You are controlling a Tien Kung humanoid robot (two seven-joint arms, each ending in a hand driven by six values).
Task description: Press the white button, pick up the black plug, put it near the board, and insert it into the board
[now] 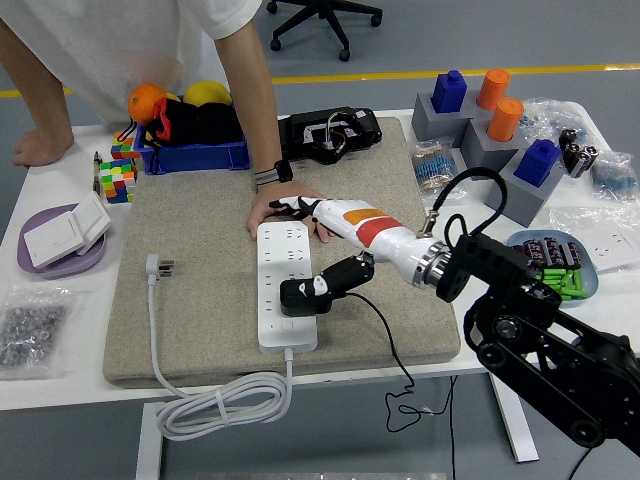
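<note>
Head view: right hand [318, 252] fingers partly hiding black plug [297, 297] on board [285, 258]

White rectangular plastic power board [285, 290] with white cable [225, 400]. Black moulded plug [300, 297] was seated upon it. White-shelled right robot hand [335, 240] bore an orange band and a red band on the forearm, with black fingers [345, 278]. Beige felt mat [200, 300] covered the white worktop [60, 385]. Grey blocks [480, 130] carried blue and orange pegs. Light blue oval tray [520, 270] held green and black cylinders.
</note>
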